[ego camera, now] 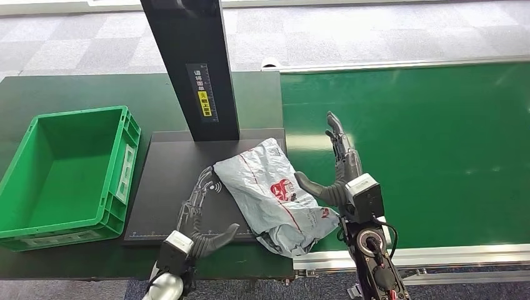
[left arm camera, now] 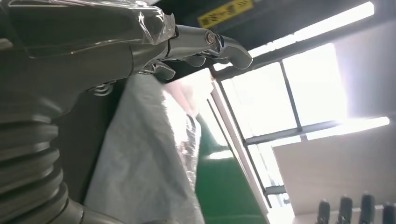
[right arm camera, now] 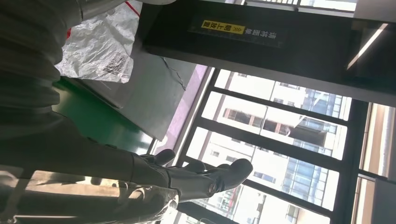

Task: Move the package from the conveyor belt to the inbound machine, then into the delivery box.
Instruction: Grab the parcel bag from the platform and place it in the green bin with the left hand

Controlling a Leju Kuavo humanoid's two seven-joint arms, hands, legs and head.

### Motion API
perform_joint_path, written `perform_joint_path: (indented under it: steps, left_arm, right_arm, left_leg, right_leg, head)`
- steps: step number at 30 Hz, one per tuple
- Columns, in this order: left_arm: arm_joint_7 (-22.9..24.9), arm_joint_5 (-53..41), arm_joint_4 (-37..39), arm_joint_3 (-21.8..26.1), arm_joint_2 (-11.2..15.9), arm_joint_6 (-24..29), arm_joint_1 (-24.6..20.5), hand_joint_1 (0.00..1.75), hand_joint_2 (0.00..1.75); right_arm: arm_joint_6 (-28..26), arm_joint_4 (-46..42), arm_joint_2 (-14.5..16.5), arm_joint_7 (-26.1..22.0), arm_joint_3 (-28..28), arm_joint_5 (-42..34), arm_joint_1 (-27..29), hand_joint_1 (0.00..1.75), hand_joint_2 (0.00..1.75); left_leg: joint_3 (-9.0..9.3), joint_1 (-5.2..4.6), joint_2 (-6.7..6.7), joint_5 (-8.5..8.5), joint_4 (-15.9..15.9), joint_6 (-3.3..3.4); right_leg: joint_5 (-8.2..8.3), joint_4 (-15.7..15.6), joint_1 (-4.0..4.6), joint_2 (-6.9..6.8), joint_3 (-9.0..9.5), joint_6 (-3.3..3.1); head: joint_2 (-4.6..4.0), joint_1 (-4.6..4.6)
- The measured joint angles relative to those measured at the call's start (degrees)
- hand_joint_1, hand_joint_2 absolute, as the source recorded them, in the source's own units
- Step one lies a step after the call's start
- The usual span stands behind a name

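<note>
Grey, crinkled plastic is what you have between both hands: the left hand [ego camera: 199,215] lies spread and released at the mailer bag's [ego camera: 275,190] left, the right hand [ego camera: 337,169] likewise released at its right. The bag rests on the black scanner platform [ego camera: 169,187], its near-right corner overhanging the green conveyor belt [ego camera: 425,156]; the green crate [ego camera: 69,175] sits far left.

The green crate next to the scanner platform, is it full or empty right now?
Empty. In the head view the green crate shows only its bare floor and walls, while the grey package lies on the black scanner platform.

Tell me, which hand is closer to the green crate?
Left. The left hand lies on the black platform beside the green crate; the right hand is beyond the package, over the belt.
</note>
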Motion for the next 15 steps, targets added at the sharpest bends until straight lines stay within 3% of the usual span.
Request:
perform_joint_path:
  steps: [7,15]
  left_arm:
    - [10.11,-19.98,1.56,-6.73,0.32,-2.10,-6.78,0.00,1.75]
    - [19.04,-31.14,17.58,-11.59,-4.70,2.73,-14.16,0.00,1.75]
  right_arm:
    - [1.21,-0.06,1.00,-0.23,1.13,-0.29,-1.05,0.00,1.75]
    - [1.93,-1.27,1.89,-0.23,1.61,-0.26,-1.23,0.00,1.75]
  left_leg:
    - [0.01,-0.01,0.00,0.00,0.01,0.00]
    - [0.02,-0.01,-0.01,0.00,0.02,0.01]
  right_leg:
    - [0.00,0.00,-0.01,0.00,0.00,0.00]
    - [0.00,0.00,-0.01,0.00,0.00,0.00]
  head:
    - [0.00,-0.01]
    - [0.00,-0.01]
